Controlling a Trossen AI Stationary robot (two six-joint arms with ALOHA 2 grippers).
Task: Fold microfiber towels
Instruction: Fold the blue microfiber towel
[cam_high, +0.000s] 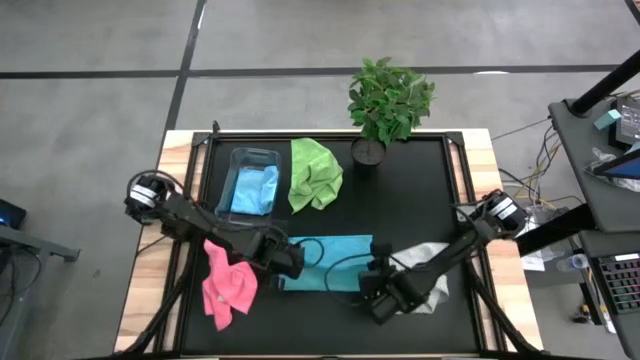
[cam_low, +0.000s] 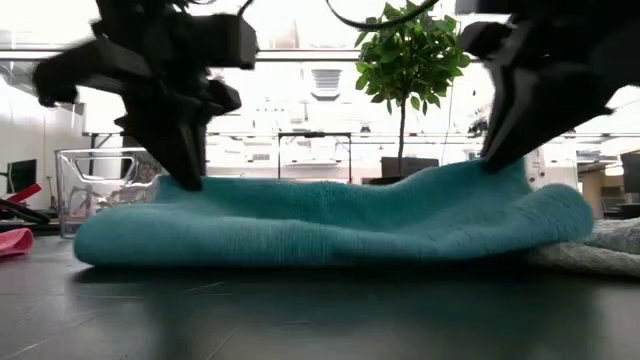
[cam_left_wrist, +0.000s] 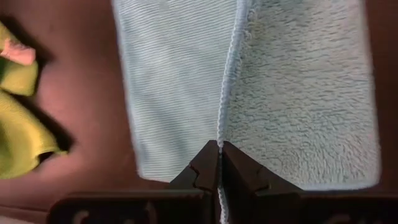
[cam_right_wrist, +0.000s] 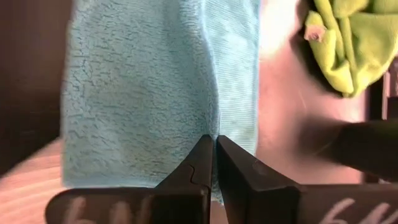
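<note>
A teal-blue microfiber towel (cam_high: 328, 263) lies on the black mat, one part doubled over the rest; the low view shows it as a long low mound (cam_low: 330, 225). My left gripper (cam_high: 292, 262) is shut on its left end and my right gripper (cam_high: 380, 280) on its right end. A pink towel (cam_high: 226, 283) lies crumpled at the left, wholly on the black mat. At the right, a pale grey-white towel (cam_high: 428, 262) lies under my right arm. A lime green towel (cam_high: 315, 175) is bunched at the back. My left gripper pinches the teal towel at its stitched hem (cam_left_wrist: 221, 134) between the two shut fingers. The fingers slant down from above and from the table's left (cam_low: 190, 178). The pinched end is raised a little; the rest lies on the mat. My right gripper pinches the teal towel where the fluffy and the ribbed face meet (cam_right_wrist: 214, 132), between its shut fingers. The fingers slant down from the table's right (cam_low: 497, 160). That end is drawn up into a hump; the rest lies on the mat and partly on the grey-white towel.
A clear plastic bin (cam_high: 238, 160) with a light blue towel (cam_high: 255, 190) inside stands at the back left. A potted plant (cam_high: 388, 100) stands at the back edge. Bare black mat lies along the near edge.
</note>
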